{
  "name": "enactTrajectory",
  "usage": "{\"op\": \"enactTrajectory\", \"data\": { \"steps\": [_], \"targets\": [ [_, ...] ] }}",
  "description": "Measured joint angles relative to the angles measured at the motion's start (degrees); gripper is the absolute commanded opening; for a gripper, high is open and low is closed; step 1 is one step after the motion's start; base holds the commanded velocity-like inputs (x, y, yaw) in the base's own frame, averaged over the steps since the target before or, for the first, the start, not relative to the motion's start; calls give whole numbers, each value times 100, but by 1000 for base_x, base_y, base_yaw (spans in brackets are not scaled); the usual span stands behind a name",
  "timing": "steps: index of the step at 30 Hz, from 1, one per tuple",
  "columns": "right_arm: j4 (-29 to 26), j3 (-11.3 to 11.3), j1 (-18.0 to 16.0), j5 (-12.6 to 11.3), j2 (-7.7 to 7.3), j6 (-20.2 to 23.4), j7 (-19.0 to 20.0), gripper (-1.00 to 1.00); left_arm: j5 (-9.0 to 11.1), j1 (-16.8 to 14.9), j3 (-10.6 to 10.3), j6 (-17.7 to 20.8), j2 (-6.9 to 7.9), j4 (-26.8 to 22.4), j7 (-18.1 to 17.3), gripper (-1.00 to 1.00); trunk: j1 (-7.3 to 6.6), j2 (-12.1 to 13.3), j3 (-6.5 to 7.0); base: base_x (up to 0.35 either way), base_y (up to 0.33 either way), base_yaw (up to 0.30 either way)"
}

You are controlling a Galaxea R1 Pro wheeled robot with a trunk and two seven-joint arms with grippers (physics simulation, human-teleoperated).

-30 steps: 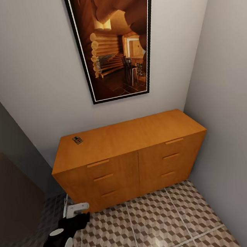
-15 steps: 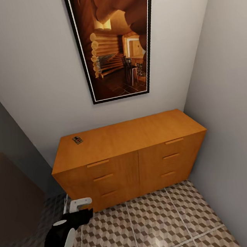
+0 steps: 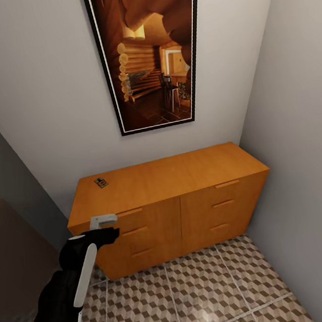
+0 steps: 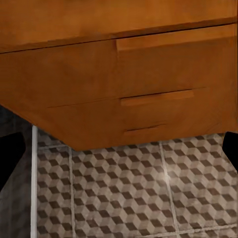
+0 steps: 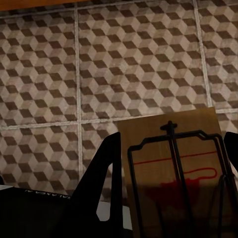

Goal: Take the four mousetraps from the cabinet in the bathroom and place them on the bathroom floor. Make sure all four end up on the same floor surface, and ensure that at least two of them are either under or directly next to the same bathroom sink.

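- Cabinet (image 3: 171, 200) sat against the back wall, all drawer fronts flush and shut; its front lay straight ahead of the left gripper (image 3: 105, 228) in the left wrist view (image 4: 99, 74).
- Bathroom floor (image 3: 199, 293) ran bare ahead of the cabinet; in the right wrist view it lay beyond the right gripper (image 5: 168, 173), tiles (image 5: 124, 64) with no trap on them.
- Left arm (image 3: 70, 284) had risen over the last second: the gripper went from low near the floor at the cabinet's left foot to level with the top-left drawer handle (image 3: 128, 212), just short of it. Camera held still, so that was a real move.
- Left jaws: dark tips at both edges of the wrist view, so spread wide with nothing between them.
- Right jaws were clamped on a mousetrap (image 5: 173, 168), board and wire bail sitting between the fingers.
- A second mousetrap (image 3: 101, 182) lay on the cabinet top, beyond and above the left jaws, well apart from them.
- My read: the lift set up either a grab at that top trap or a pull on the top-left drawer. The held trap was not yet on the floor; none were visibly placed.
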Motion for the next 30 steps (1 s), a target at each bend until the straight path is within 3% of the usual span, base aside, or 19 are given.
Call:
{"op": "enactTrajectory", "data": {
  "steps": [5,10,13,15,22,30],
  "targets": [
    [-1,1,0,0,0,1,0,-100,-25,-548,7,3,5,1,12,100,0,0,0,0,0,0],
    [0,0,0,0,0,3,0,-100,-23,-1439,12,10,-9,13,31,100,0,0,0,0,0,0],
    [0,0,0,0,0,8,6,-100,-17,-2073,14,11,-122,401,40,100,0,1,1,0,0,0],
    [0,1,0,0,0,9,3,-100,-18,-2310,12,9,-147,709,51,100,0,0,0,0,0,0],
    [1,7,0,2,7,9,9,-100,-15,-2533,9,26,-167,1126,500,100,0,0,0,0,0,0],
    [1,8,0,3,11,9,10,-100,-5,-2557,-34,44,-185,1069,627,100,0,0,0,0,0,0]
  ]
}}
